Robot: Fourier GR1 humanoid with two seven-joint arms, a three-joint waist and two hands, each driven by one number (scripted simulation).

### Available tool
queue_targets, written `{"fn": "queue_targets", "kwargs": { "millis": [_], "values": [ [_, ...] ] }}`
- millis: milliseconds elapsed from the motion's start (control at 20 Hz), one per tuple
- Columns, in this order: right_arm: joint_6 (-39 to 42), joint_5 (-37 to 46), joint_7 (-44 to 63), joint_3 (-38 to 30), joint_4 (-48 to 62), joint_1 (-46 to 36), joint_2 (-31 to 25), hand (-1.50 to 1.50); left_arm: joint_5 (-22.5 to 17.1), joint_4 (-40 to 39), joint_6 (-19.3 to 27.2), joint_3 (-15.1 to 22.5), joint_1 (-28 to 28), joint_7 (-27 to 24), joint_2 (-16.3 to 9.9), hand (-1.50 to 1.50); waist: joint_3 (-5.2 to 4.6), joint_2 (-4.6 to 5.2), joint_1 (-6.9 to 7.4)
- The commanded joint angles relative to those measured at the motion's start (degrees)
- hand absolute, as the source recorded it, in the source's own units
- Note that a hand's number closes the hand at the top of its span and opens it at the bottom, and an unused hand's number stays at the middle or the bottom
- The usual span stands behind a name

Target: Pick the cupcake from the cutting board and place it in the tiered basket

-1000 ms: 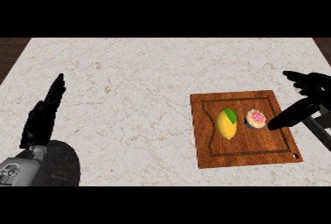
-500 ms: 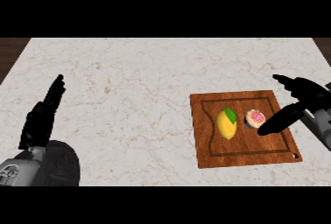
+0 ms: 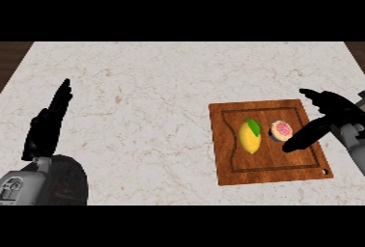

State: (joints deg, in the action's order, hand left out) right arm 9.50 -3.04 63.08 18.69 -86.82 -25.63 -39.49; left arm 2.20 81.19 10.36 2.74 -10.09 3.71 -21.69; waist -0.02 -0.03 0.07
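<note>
On the right part of the marble counter (image 3: 157,96) lies a wooden cutting board (image 3: 267,161), and the cupcake (image 3: 282,129) sits on its right half, pink top showing, a little toward the far side. Just left of it, on the same board, lies a yellow mango (image 3: 249,136) with a green leaf at its far end — the two are near each other but apart.

My right hand (image 3: 329,115) comes in from the right edge, over the board's right side. Its fingers (image 3: 317,96) are spread and fairly straight, holding nothing; the thumb (image 3: 303,137) reaches down toward the near-left, its tip just beside the cupcake's near-right edge. Whether it touches the cupcake I cannot tell from this angle.

My left hand (image 3: 46,128) rests at the left side of the counter, well apart from the board, fingers straight and pressed together, pointing toward the far side — empty. Its grey forearm (image 3: 43,185) shows at the near-left corner.
</note>
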Motion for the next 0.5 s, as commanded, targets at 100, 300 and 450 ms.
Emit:
{"fn": "queue_targets", "kwargs": {
  "millis": [100, 300, 450],
  "values": [
    [2.6, 2.3, 4.6, -1.0, 4.5, -1.1, 3.0, -1.5, 1.6, 2.5, -0.7, -0.2, 1.8, 0.0, 0.6, 0.0, 0.01, 0.06, 0.33],
    [2.4, 5.1, 2.8, -0.4, 7.0, -0.7, 6.6, -1.5, 1.3, 1.0, -2.0, -1.7, 2.0, -1.7, 1.0, 0.0, 0.0, 0.09, 0.31],
    [5.1, 4.3, 2.2, -3.7, 7.9, -1.5, 7.0, -1.5, 2.9, 3.4, -1.2, -1.0, 4.0, -0.3, 2.6, 0.0, 0.01, 0.04, 0.32]
  ]
}}
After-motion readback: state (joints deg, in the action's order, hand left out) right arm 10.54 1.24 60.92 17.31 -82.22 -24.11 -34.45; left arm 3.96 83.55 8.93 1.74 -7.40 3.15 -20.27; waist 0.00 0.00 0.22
